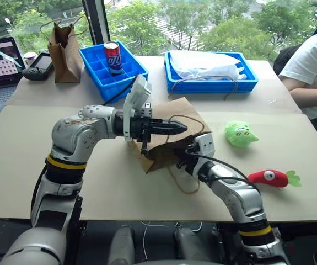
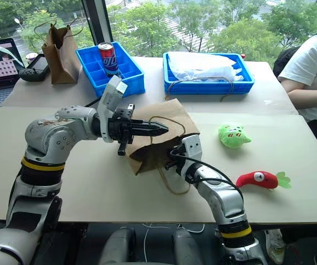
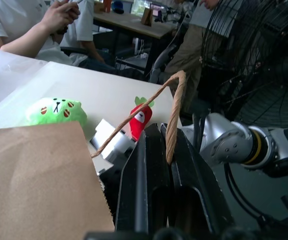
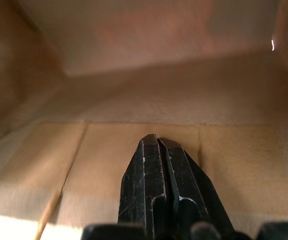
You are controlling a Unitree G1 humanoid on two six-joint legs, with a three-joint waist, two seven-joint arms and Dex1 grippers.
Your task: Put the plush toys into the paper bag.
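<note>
Two arms work at the paper bag (image 1: 172, 132), which lies on its side mid-table with its mouth toward the robot. The left gripper (image 1: 181, 128) is clenched on a cord handle (image 3: 173, 117), holding the upper panel up. The right gripper (image 4: 157, 141) sits inside the bag, jaws pressed together on nothing. Both plush toys are out on the table to the right: the green blob (image 1: 241, 133) near the bag, the red one (image 1: 269, 178) beside the right forearm. The thin cord could slip free, collapsing the mouth; the withdrawing right arm could drag the light bag.
</note>
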